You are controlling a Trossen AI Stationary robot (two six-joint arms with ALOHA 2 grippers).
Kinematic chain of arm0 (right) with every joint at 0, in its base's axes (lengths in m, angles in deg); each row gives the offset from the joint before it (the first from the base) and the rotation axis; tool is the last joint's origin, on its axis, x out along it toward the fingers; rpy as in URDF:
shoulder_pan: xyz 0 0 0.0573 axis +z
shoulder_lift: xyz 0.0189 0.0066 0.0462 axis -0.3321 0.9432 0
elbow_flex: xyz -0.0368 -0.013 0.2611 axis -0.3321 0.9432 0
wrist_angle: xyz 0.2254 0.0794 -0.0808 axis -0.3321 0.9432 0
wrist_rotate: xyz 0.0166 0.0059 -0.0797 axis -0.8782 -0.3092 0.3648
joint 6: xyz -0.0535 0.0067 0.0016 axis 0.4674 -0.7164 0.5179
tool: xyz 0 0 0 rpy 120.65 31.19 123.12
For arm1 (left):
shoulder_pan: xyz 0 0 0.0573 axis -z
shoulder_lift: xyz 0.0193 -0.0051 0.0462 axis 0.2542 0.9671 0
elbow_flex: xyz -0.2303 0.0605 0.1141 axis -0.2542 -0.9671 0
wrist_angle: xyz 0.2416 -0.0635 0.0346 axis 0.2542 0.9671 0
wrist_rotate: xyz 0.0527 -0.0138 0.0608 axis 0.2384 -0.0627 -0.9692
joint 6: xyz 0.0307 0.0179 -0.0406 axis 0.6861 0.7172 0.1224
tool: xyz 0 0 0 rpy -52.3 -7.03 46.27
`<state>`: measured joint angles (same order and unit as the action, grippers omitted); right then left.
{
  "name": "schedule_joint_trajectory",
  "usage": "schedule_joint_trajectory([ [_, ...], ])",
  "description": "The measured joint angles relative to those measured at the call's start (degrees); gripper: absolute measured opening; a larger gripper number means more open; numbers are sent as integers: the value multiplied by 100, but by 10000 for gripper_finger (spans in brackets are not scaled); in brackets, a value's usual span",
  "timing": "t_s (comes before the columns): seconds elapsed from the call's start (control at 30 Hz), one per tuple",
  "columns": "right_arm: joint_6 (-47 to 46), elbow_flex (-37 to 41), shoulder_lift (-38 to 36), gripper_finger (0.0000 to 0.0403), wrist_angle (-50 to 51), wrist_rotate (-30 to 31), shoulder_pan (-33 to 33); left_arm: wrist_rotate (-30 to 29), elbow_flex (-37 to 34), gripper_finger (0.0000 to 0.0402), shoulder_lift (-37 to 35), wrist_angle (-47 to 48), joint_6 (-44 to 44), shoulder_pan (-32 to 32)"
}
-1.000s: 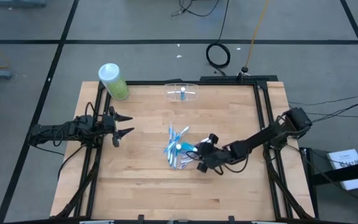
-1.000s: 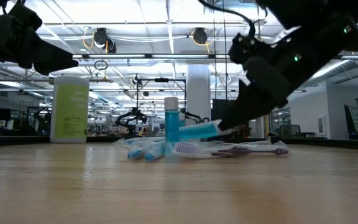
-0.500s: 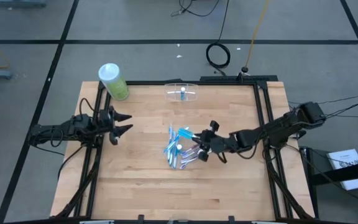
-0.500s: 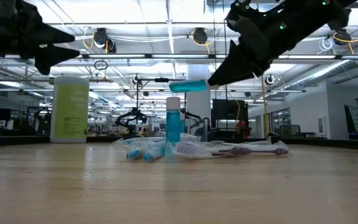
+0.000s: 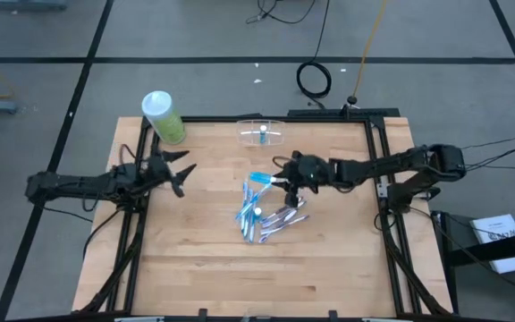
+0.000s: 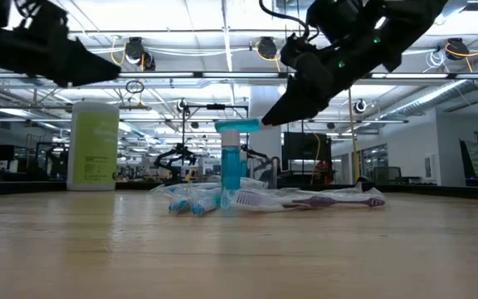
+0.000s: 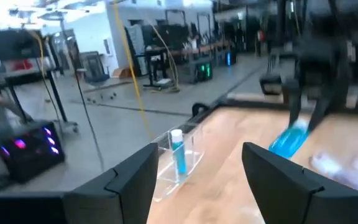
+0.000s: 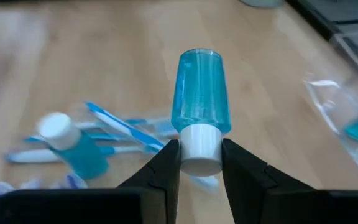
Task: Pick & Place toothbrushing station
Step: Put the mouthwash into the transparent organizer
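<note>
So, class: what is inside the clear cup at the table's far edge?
The cup holds one small blue bottle with a white cap, standing upright. Nothing else shows inside it.

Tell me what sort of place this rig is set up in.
Most likely a large open robotics lab or workshop. The low view shows an industrial ceiling with hanging lamps and rows of workstations. The wooden table stands on a grey floor with loose cables.
</note>
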<state>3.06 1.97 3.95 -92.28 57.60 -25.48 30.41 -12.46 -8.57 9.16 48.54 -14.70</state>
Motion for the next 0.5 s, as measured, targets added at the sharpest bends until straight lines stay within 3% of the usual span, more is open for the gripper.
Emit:
schedule_joint_trajectory([
  [0.17, 40, 0, 2, 86, -453, -1028, -341, -22, 0, 241, 1912, -1290, 1741, 0],
  [0.27, 101, 0, 2, 86, -722, -1474, -461, -24, -2, 241, 2919, -2519, 2413, 0],
  [0.4, 39, 0, 2, 86, -1050, -1983, -584, 24, 58, 241, 3952, -3939, 3154, 0],
  [0.5, 13, 0, 2, 86, -1189, -2110, -599, 221, 332, 241, 4502, -4143, 3510, 0],
])
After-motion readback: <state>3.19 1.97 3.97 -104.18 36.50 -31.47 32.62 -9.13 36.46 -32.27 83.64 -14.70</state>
